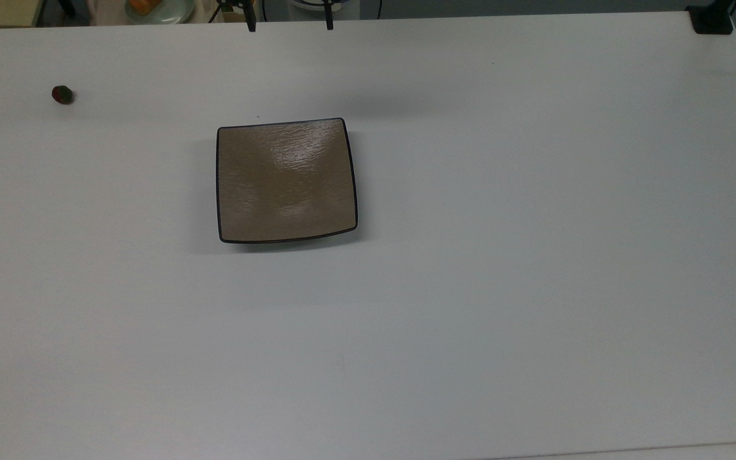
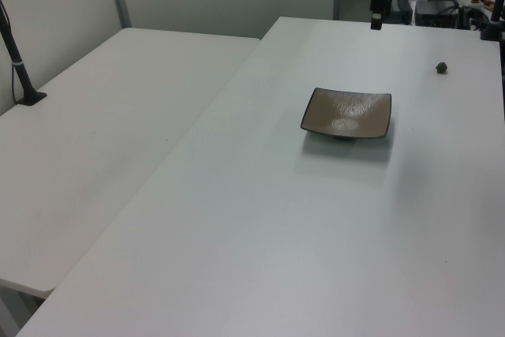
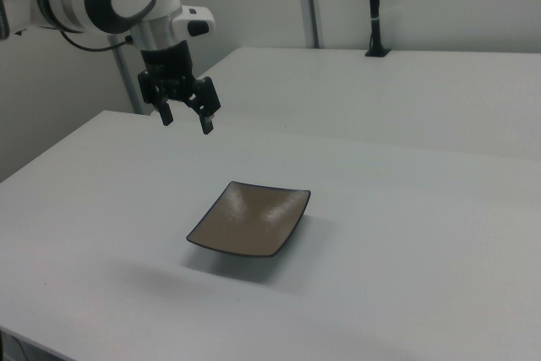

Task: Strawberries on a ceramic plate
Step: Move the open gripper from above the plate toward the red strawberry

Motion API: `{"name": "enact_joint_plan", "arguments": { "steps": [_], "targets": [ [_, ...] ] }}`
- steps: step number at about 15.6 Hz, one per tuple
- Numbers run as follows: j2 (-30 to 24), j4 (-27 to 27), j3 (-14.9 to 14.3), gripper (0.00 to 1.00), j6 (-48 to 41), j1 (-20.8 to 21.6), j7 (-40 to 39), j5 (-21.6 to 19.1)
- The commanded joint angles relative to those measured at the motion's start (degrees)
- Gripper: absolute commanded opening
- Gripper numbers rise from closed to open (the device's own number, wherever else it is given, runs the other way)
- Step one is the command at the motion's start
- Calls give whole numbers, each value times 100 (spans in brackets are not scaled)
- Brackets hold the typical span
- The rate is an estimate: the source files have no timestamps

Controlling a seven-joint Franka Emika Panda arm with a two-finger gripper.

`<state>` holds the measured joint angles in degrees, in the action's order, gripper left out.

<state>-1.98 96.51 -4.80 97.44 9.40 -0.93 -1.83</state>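
Observation:
A tiny red strawberry (image 1: 62,94) with a dark green cap lies alone on the white table near the top view's far left; it is a small dark lump (image 2: 442,68) in the left view. The square tan-brown ceramic plate (image 1: 286,181) (image 2: 347,113) (image 3: 251,218) sits bare near the table's middle. My gripper (image 3: 186,120) hangs open in the air with nothing between its fingers, above the table beyond the plate's back edge. Its two dark fingertips (image 1: 250,25) poke in at the top view's upper edge. It is well apart from the strawberry.
A pale round dish with orange food (image 1: 157,7) sits past the table's far edge. A black clamp (image 1: 712,19) grips the top view's upper right corner. A second white table (image 2: 118,116) adjoins in the left view, with a black post (image 2: 20,61) on it.

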Motion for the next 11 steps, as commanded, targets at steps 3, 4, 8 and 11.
{"name": "enact_joint_plan", "arguments": {
  "steps": [3, 4, 8, 11],
  "targets": [
    [49, 17, -47, 100, 82, 97, 14, -2],
    [49, 17, -47, 100, 82, 97, 14, -2],
    [49, 26, -47, 100, 73, 88, 14, -2],
    [49, 35, -47, 100, 64, 71, -83, 7]
  ]
}}
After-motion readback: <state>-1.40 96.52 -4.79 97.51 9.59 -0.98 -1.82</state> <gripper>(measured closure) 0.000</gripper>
